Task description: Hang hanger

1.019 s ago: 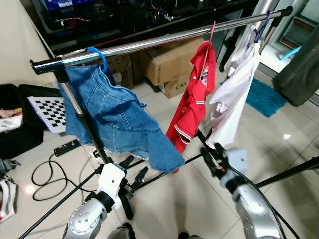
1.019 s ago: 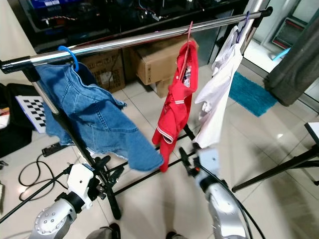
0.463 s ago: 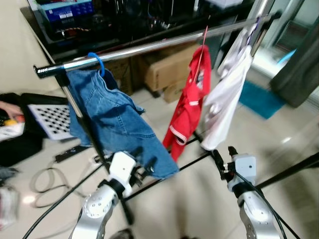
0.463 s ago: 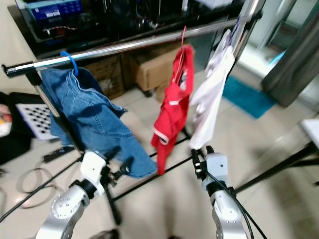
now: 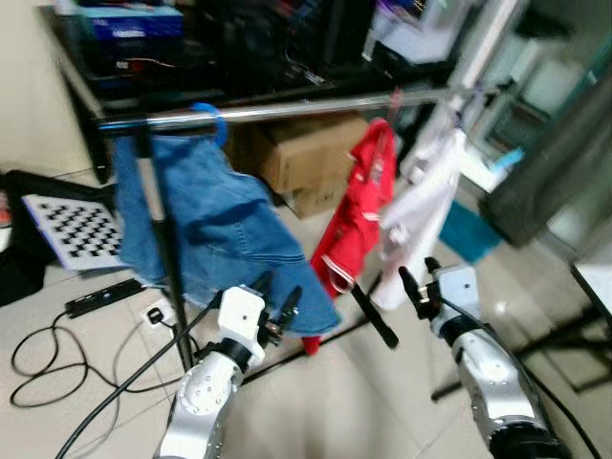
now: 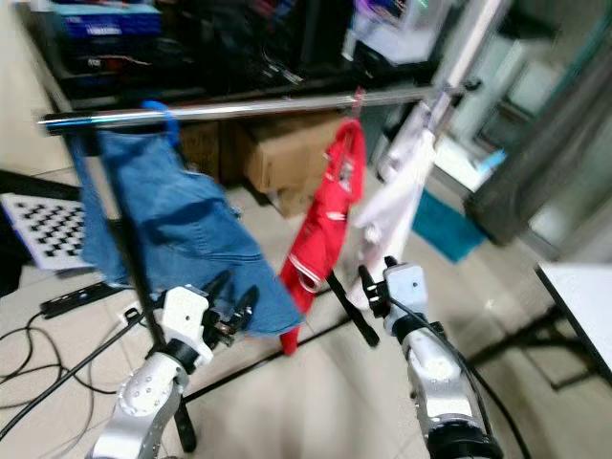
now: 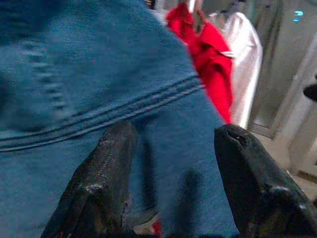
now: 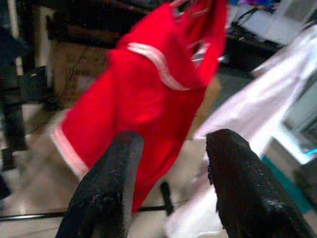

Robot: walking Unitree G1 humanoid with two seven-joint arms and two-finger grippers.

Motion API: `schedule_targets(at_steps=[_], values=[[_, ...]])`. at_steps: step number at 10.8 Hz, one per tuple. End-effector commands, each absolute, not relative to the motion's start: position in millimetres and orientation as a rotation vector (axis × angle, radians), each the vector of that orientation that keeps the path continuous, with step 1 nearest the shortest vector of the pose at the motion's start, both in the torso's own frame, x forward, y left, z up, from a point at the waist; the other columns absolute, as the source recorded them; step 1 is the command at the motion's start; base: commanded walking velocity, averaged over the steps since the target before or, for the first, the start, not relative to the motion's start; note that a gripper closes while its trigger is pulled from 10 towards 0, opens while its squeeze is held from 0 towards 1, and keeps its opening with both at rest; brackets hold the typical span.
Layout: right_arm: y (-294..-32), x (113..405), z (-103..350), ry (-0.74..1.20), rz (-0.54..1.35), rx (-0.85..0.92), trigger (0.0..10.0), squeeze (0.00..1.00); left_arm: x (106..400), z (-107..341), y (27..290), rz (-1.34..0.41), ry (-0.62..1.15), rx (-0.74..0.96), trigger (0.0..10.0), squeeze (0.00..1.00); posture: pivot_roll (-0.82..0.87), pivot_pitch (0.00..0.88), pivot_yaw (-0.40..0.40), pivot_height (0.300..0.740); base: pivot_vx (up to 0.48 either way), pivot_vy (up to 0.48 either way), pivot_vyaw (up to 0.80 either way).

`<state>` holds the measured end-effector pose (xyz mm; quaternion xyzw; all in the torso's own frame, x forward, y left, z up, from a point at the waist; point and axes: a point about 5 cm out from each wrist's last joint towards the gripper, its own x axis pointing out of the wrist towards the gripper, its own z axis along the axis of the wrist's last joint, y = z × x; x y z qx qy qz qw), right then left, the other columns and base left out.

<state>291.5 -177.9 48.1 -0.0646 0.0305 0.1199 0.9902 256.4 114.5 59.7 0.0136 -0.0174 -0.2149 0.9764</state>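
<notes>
Black and textured, the two fingers of the left gripper stand apart with nothing between them, close against the lower hem of the denim garment. The right gripper likewise has its two fingers spread and empty, near the hems of the red shirt and the white shirt.

Count: three garments hang on one chrome rail. One blue hanger, a plastic hook, carries the denim at the rail's left end; the hangers of the red and white shirts are too blurred to make out.

The denim shows stitched seam lines. Two cardboard boxes sit on the tiled floor behind the rail, a checkerboard card and several cables at left. Motion blur softens the background.
</notes>
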Motion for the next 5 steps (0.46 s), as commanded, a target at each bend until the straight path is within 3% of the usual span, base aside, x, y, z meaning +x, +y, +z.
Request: schedule_targets(at_steps=[1, 5], values=[[-179.8, 290.6, 46.2, 0.068, 0.238, -0.139, 10.0, 0.0, 253.4, 57.2, 110.8, -0.447, -0.03, 0.026, 10.0, 0.0, 0.16, 0.018, -0.149, 0.74, 0.0, 0.0, 0.0], [-179.3, 276.6, 29.3, 0.1, 0.257, -0.13, 10.0, 0.0, 249.1, 50.5, 116.6, -0.485, -0.006, 0.073, 10.0, 0.0, 0.13, 0.027, -0.122, 0.74, 0.0, 0.0, 0.0]])
